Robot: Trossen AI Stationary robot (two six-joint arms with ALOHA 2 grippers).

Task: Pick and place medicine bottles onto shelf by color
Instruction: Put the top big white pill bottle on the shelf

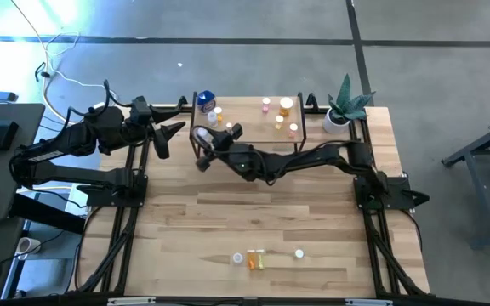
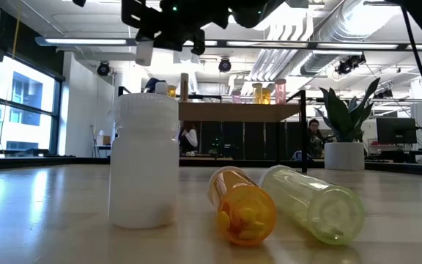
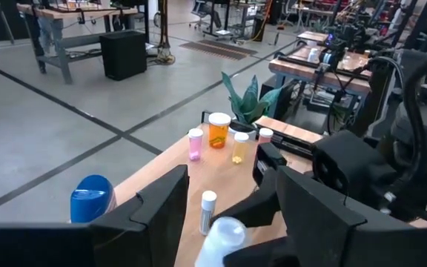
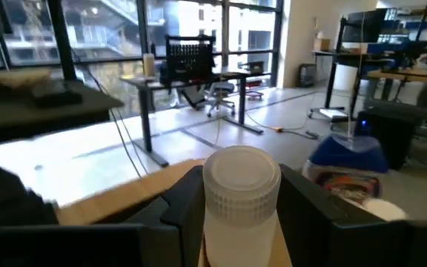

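right arm stretched toward 10 o'clock | right gripper (image 4: 232,215) clamps white bottle (image 4: 240,194), seemingly above shelf (image 1: 245,127) | left gripper (image 3: 228,211) parted, empty

Two matte black arms, blocky claws

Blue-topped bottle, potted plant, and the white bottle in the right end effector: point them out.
blue-topped bottle (image 1: 205,99), high view, blue cap.
potted plant (image 1: 348,104), high view, leaves.
white bottle (image 4: 241,178), right wrist view, ribbed cap.
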